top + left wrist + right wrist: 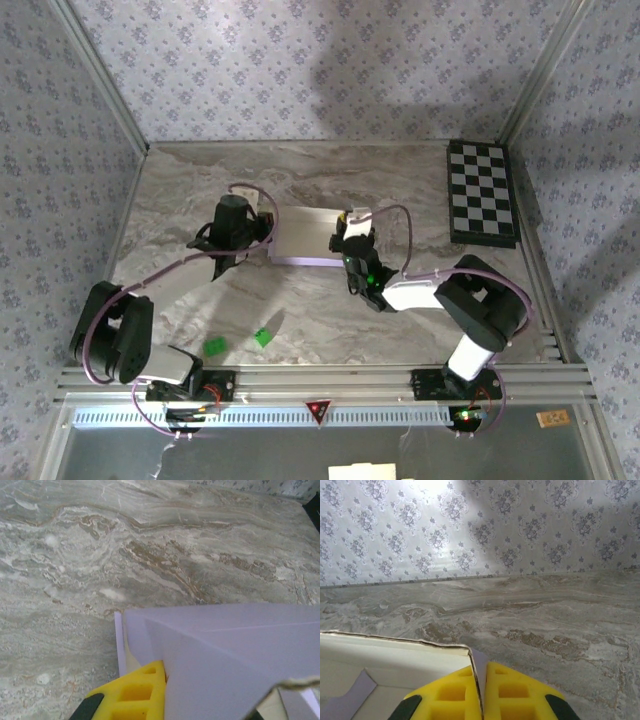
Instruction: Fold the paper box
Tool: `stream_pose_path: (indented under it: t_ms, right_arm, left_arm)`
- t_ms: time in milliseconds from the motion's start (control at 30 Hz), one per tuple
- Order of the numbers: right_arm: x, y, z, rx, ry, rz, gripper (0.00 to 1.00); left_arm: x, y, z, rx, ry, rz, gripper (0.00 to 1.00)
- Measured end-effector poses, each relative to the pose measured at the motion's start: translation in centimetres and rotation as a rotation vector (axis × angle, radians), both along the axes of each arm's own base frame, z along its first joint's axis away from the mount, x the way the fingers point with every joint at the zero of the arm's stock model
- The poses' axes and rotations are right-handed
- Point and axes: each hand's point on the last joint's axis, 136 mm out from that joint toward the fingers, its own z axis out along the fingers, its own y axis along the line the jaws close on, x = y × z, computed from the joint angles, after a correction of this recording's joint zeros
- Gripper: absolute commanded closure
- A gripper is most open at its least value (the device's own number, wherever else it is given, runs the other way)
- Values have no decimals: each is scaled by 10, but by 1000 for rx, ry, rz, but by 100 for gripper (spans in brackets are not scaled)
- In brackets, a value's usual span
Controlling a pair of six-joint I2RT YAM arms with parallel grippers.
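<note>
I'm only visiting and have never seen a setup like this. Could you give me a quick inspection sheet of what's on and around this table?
Surface: marbled grey table, flat.
Job's things: paper box, pale lilac, mid-table between the arms, partly folded with walls raised.
Clutter: two small green bits near the front left; checkerboard at the far right.
Grippers: left gripper closed on the box's left end; right gripper closed on a thin wall at a box corner.
Cables: lilac cables loop along both arms.
Surroundings: patterned walls on three sides; metal rail at the near edge.
</note>
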Motion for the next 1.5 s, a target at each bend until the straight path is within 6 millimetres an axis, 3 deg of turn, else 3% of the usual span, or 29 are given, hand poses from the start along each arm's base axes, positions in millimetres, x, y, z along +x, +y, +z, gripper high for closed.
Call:
stream_pose_path:
  t_ms: [300, 400, 633, 767, 1133, 1400, 1500]
  right_arm:
    - [-24, 6, -46, -92, -3, 61, 100]
    - [-30, 8, -52, -131, -5, 78, 100]
    - [-35, 20, -42, -161, -56, 142, 100]
    - [-37, 23, -41, -179, -69, 163, 100]
    - [-43, 21, -56, -257, -68, 187, 100]
    - [-43, 21, -58, -308, -77, 192, 100]
    - [-46, 19, -59, -319, -72, 196, 94]
  left_arm:
    - [-34, 4, -52, 37, 123, -17, 96]
    - [-43, 7, -61, 53, 158, -19, 90]
    - [-59, 10, -37, 52, 134, -42, 68]
    - [-72, 14, -23, 53, 128, -66, 62]
    - [-104, 29, 2, 62, 122, -81, 33]
    - [-103, 33, 25, 40, 102, -60, 27]
    - [-92, 35, 35, 36, 102, -38, 27]
